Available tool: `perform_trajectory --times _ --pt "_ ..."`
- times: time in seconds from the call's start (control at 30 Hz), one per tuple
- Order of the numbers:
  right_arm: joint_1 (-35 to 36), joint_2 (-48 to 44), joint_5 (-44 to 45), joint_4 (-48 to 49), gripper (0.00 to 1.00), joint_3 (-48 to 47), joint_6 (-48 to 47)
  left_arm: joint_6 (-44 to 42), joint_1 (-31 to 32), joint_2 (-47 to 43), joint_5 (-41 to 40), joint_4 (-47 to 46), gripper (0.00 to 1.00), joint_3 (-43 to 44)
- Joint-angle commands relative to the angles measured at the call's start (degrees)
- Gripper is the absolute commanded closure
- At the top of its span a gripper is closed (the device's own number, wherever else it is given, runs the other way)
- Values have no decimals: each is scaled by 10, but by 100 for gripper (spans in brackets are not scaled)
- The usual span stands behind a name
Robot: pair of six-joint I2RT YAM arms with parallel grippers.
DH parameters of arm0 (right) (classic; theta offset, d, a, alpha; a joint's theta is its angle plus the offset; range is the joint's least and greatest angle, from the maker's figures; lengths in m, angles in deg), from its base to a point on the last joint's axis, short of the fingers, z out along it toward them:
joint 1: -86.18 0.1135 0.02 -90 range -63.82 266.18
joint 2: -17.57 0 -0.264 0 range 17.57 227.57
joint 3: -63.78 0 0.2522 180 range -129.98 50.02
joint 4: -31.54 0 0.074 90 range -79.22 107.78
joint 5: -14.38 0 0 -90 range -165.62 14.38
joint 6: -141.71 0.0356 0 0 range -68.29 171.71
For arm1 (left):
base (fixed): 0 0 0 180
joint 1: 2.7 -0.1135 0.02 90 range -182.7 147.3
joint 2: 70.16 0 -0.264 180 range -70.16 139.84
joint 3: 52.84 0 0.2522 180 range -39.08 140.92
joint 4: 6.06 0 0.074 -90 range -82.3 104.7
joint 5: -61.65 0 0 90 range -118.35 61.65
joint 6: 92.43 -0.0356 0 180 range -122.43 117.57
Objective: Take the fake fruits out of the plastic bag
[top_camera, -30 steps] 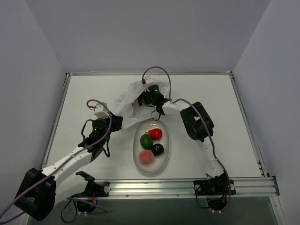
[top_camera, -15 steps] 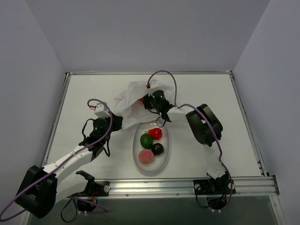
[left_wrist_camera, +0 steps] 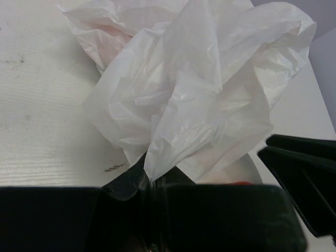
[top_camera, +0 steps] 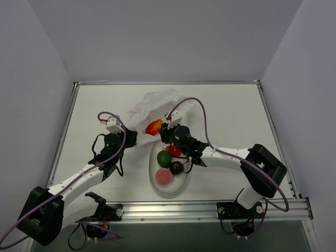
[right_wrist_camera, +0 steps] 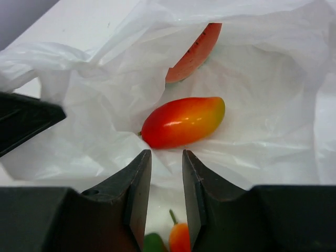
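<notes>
The plastic bag (top_camera: 157, 105) lies crumpled behind the white plate (top_camera: 182, 184). My left gripper (top_camera: 132, 137) is shut on the bag's near edge (left_wrist_camera: 157, 157). An orange-red fruit (top_camera: 154, 127) lies in the bag's mouth, and the right wrist view shows it (right_wrist_camera: 182, 122) with a watermelon slice (right_wrist_camera: 194, 46) deeper inside. My right gripper (right_wrist_camera: 165, 154) hovers just short of that fruit. Its jaws stand a narrow gap apart with nothing between them. On the plate lie a green fruit (top_camera: 164, 158), a red one (top_camera: 173, 150), a dark plum (top_camera: 176, 167) and a pink peach (top_camera: 164, 177).
The right arm's forearm (top_camera: 220, 155) stretches across the table just right of the plate. The left arm (top_camera: 84, 178) lies along the near left. A metal rail (top_camera: 173, 210) runs along the front edge, and grey walls close in the table.
My right gripper has drawn back out of the bag toward the plate, its jaws narrowing. The orange-red fruit now shows in the bag's mouth. The left gripper keeps its hold.
</notes>
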Motion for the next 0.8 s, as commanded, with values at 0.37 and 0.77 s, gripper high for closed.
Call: perform_trajectory --times 0.37,0.77 --pt "51 -121 149 -91 69 20 42 -13 -4 -6 -20 -11 98 32" --pt "9 160 164 -142 17 -206 169 -6 -4 15 -4 -22 98 34"
